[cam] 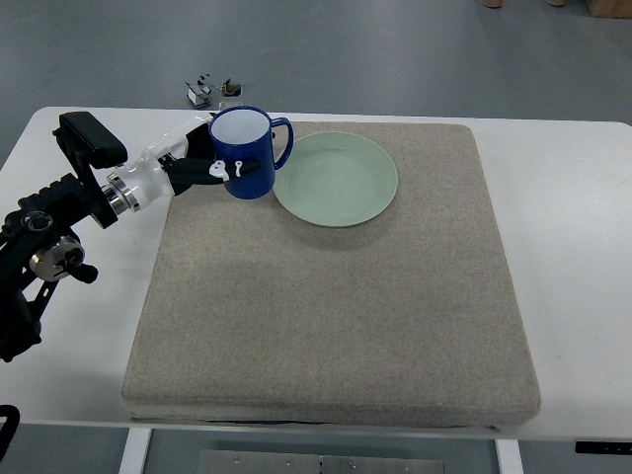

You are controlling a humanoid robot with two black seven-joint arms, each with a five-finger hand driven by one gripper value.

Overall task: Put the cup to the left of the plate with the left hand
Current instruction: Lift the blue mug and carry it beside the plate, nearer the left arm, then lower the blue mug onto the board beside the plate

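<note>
- One cup (247, 150), one plate (337, 179) and one robot hand are counted in the top view; a single arm is seen, coming in from the picture's left edge.
- The cup is blue outside and white inside, and nothing is seen in it.
- The plate is pale green and round, and nothing lies on it.
- The plate is found on a grey felt mat (326, 316), which is spread over a white table (59, 375).
- The cup is held in the air over the far left part of the mat, just beside the plate's left rim; whether the two touch cannot be told.
- The cup is held upright, its long axis vertical and its mouth turned up toward the camera.
- Its handle is pointed to the right, toward the plate, and overlaps the plate's left edge in the view.
- The left hand (212, 166) is wrapped around the cup's left side, with its fingers (234, 171) closed against the blue wall.
- A few small metal clips (212, 91) are seen on the floor beyond the table's far edge.
</note>
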